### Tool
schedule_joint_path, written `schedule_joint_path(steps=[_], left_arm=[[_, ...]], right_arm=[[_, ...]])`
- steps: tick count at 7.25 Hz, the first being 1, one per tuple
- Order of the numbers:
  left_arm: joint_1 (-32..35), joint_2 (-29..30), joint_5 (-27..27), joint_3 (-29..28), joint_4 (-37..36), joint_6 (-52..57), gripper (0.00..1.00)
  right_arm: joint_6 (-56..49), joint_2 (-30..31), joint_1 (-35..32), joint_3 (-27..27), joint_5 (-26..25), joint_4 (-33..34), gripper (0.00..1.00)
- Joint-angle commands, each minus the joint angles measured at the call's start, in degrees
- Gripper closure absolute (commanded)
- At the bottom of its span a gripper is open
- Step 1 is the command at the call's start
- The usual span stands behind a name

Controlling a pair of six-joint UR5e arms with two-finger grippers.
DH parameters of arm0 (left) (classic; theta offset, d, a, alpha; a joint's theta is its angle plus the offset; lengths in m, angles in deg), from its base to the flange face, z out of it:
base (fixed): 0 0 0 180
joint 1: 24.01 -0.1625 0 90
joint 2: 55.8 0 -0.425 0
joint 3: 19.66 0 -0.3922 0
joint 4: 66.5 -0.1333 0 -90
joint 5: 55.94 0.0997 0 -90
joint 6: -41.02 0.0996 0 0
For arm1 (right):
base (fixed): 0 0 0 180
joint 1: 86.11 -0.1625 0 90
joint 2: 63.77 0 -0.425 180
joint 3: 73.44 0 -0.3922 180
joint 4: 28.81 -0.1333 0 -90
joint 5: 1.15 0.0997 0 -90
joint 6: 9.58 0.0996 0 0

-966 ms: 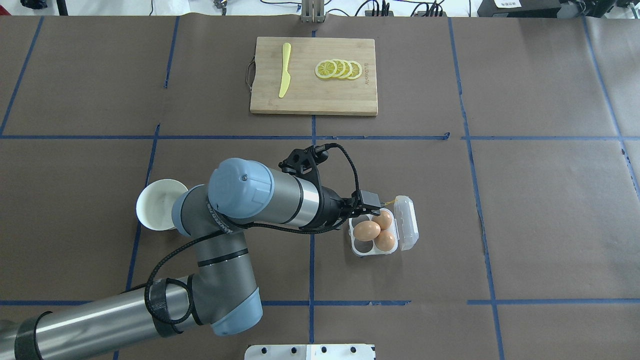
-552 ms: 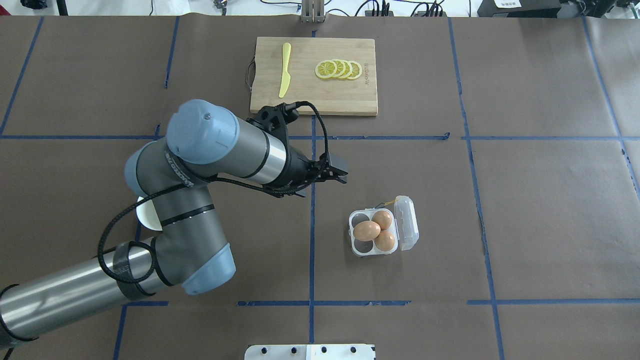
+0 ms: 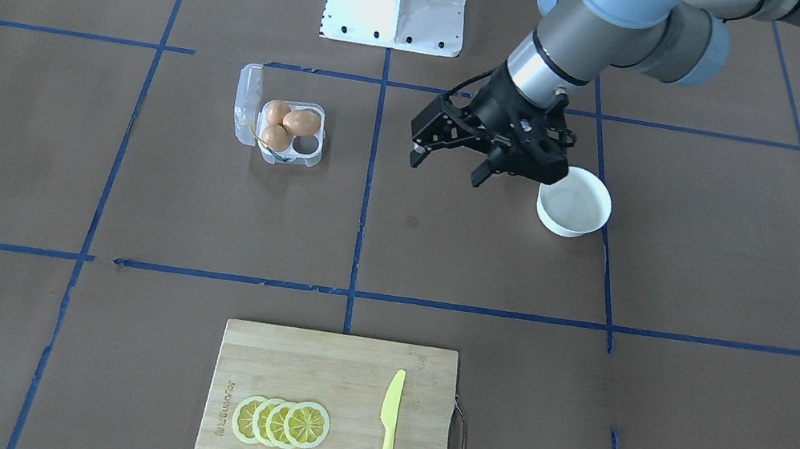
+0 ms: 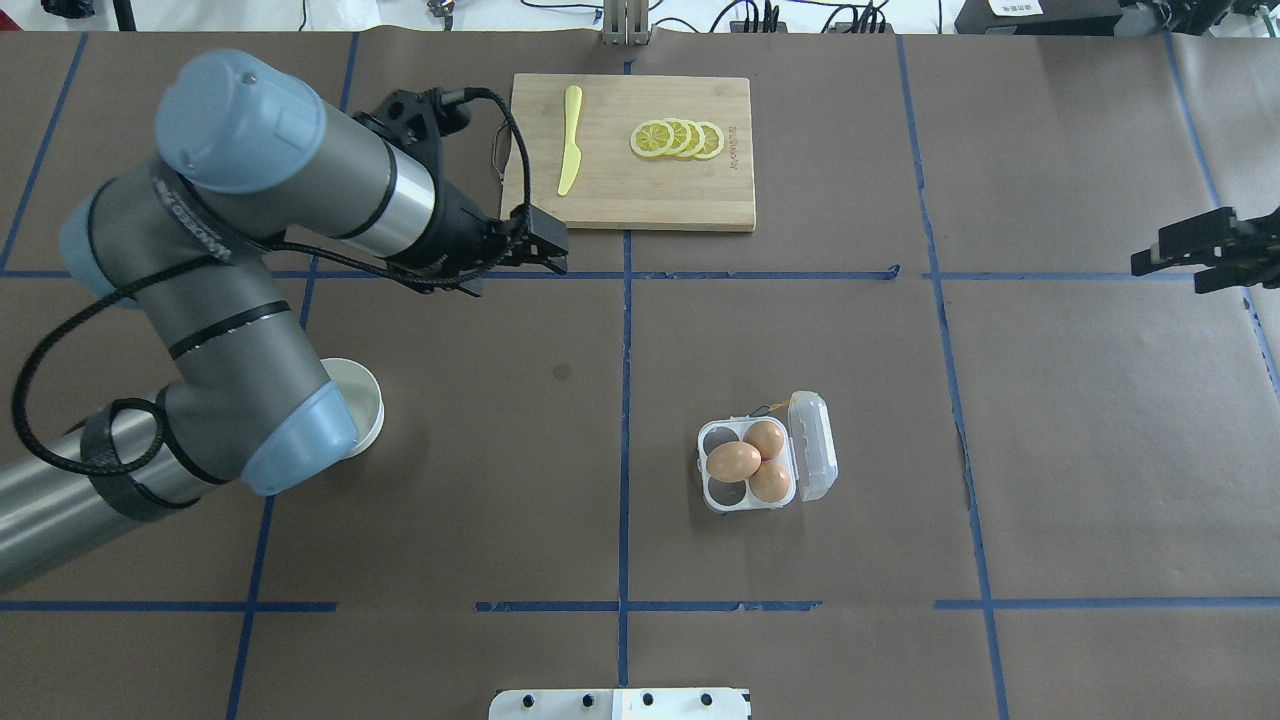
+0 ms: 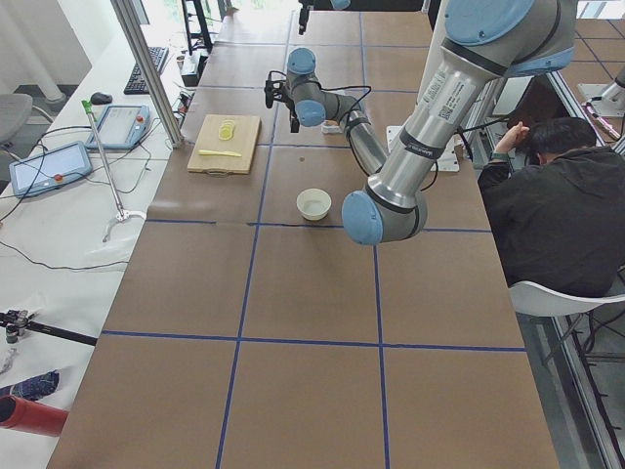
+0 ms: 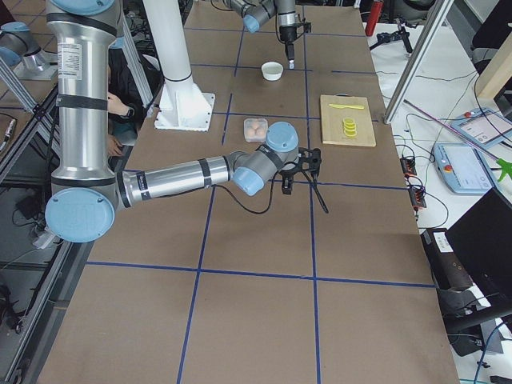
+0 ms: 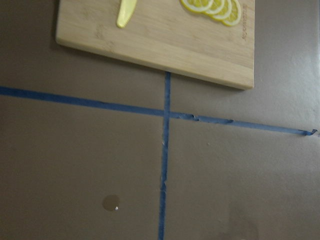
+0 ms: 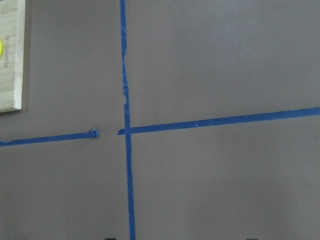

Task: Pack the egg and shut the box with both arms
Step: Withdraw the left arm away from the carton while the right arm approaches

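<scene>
three eggs sat in the box (image 4: pixel 712 492), lid (image 4: pixel 815 447) hinged open on the side away from the bowl (image 4: pixel 370 408). the egg (image 4: pixel 733 461) we took to be the task's lay on the bowl side of the box. in the overhead view it seemed to straddle two cells rather than sit in one, touching the other two eggs (image 4: pixel 767 438). we could not confirm its seating.

left claw (image 3: pixel 446 170): fingers spread wide, nothing between them, hovering beside the bowl and well apart from the box. right claw (image 4: pixel 1185 268): over the open worktop, also spread and empty, well apart from the box.

risks, as we judged them:
- if the egg rode high across two cells, the lid would bear down on it and could crack the shell or refuse to latch.
- the box looked light. a push on the lid from one claw alone could skid or tip it, so the other claw should brace the base first.
- the thin clear lid gave little edge to catch, so a claw could slip off it or pinch the yellow string (image 4: pixel 775 405) near the hinge end.
- a low approach from the left could clip the egg.
</scene>
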Motion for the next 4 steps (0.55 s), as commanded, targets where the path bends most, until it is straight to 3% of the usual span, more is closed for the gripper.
schedule_joint_path(steps=[1, 2, 4], left_arm=[[8.06, -3.55, -1.16, 2.84, -3.73, 9.94, 0.0], [10.96, -6.79, -2.22, 4.16, -3.74, 14.52, 0.0], [15.97, -11.11, -4.42, 4.35, -3.74, 22.96, 0.0]], right_arm=[[6.05, -0.01, 8.41, 2.88, -1.82, -4.69, 0.87], [9.71, -0.01, 11.93, 4.73, -3.21, -4.69, 1.0], [12.11, -1.5, 20.62, 5.45, -9.87, -4.69, 1.0]])
